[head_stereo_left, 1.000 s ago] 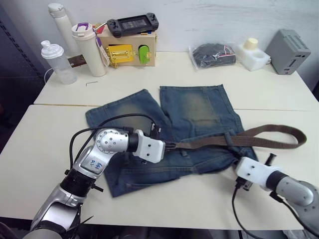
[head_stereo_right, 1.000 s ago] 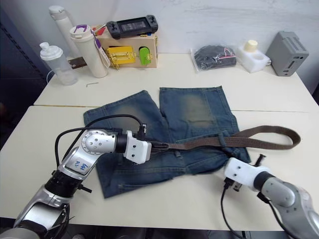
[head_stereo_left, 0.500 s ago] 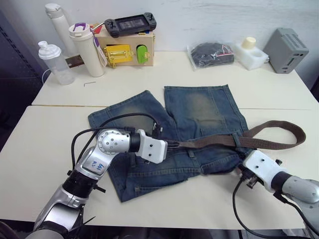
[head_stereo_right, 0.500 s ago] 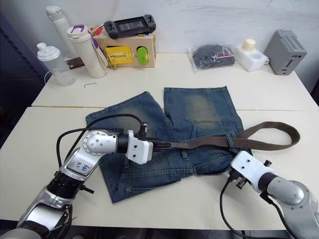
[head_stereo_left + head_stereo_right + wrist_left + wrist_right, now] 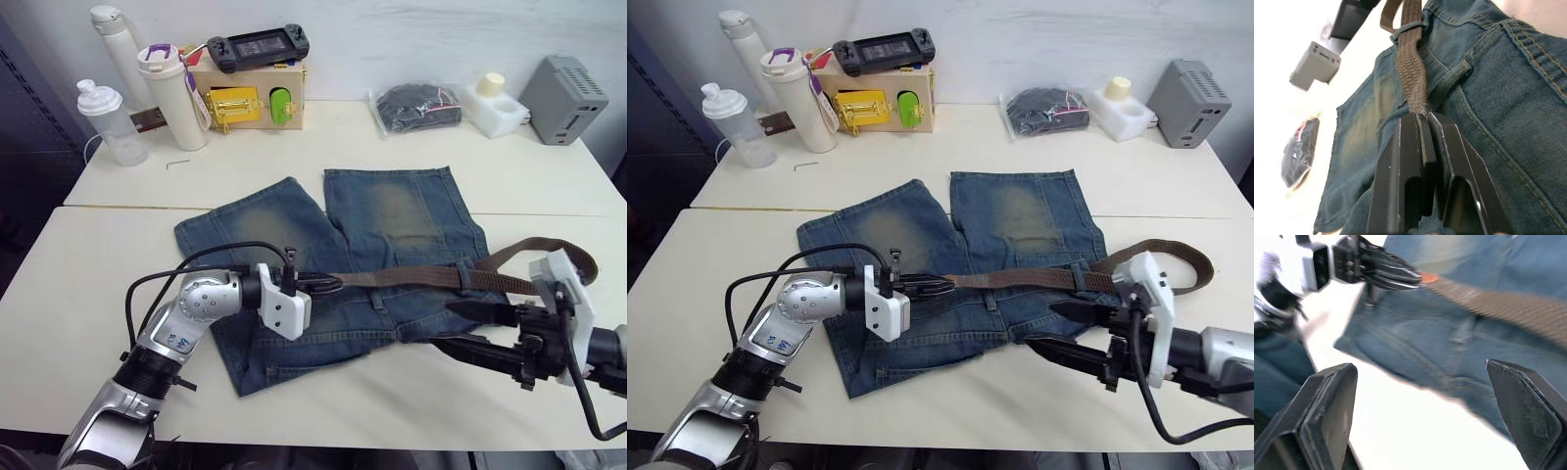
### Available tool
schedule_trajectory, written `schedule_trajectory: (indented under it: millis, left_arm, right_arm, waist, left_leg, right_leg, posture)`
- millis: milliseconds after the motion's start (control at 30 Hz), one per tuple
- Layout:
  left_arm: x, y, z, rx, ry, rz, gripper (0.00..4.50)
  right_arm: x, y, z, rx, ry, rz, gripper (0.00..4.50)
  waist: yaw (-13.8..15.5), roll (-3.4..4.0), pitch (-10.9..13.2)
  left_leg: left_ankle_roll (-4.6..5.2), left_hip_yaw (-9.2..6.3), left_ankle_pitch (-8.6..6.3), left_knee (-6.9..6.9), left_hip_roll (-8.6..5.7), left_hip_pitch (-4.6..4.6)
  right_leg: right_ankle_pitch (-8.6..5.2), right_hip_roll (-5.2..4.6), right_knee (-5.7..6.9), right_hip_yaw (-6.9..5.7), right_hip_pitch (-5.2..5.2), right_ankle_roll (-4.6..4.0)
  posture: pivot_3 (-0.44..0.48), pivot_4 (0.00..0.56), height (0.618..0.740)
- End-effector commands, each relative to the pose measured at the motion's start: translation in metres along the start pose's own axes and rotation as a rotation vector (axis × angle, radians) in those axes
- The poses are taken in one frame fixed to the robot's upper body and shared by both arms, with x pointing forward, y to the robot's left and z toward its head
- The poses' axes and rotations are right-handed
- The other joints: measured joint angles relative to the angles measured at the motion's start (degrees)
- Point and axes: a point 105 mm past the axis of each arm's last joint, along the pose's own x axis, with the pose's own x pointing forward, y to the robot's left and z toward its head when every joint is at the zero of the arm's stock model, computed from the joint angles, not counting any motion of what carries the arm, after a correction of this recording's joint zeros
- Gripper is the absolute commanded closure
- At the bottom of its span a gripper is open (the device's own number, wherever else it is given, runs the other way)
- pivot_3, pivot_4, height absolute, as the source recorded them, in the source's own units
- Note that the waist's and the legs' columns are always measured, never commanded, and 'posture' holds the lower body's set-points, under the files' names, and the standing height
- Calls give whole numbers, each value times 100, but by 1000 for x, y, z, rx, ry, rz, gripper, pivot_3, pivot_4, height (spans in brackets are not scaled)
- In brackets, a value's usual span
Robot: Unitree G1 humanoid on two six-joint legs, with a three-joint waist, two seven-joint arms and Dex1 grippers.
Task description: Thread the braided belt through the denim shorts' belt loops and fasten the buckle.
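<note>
Brown braided belt point(image 5: 411, 278) clamped in left gripper point(image 5: 328, 284) jaws | right gripper point(image 5: 468, 327) jaws spread

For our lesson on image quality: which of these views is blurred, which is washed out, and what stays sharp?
Right wrist view: the shorts, belt and left gripper are smeared. Left wrist view: the table is washed out to white, while the belt's weave is crisp between the closed fingers. Eye views: evenly lit and sharp.

Even, bright indoor light leaves soft shadows on the cream table point(image 5: 411, 166), while the right wrist view is motion-blurred and washed out.
</note>
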Motion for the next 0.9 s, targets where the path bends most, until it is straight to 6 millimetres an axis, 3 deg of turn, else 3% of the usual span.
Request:
schedule_trajectory:
  millis: [33,167,267,367,700,900]
  left_arm:
    - [0,6,9,74,-42,50,4500]
    - [2,6,11,79,-64,64,4500]
    - [2,6,12,79,-70,70,4500]
    - [1,5,11,81,-65,65,4500]
    - [0,7,10,92,-63,62,4500]
    - [-1,10,14,98,-87,63,4500]
  right_arm:
    - [39,-11,-17,465,-195,-74,61]
    - [71,-8,-20,726,-324,-128,61]
    - [81,-12,-13,876,-409,-161,61]
    - [79,-13,-5,931,-470,-174,61]
    - [54,-40,-6,923,-522,-334,61]
    - [52,-48,-5,896,-516,-353,2670]
  waist:
    - [-39,-10,4]
    - [-154,18,3]
    - [-190,21,1]
    - [-198,27,-2]
    - [-307,41,0]
    - [-307,48,1]
  left_leg:
    - [-1,-3,0,-1,10,-2]
    - [0,-4,0,11,-8,-37]
    - [-1,-11,0,10,-9,-35]
    - [-2,-18,1,1,-10,-36]
    - [-2,-21,1,-5,-11,-36]
    - [-2,-20,1,-6,-11,-37]
  right_leg:
    - [0,6,-4,-6,2,0]
    - [3,-6,31,-6,-26,5]
    - [3,-6,22,-6,-28,6]
    - [3,-6,20,-8,-31,6]
    - [3,-6,21,-6,-31,6]
    - [3,-5,21,-6,-31,6]
  posture:
    - [0,150,740]
    - [0,150,740]
    - [0,150,740]
    - [0,150,740]
    - [0,150,740]
    - [0,150,740]
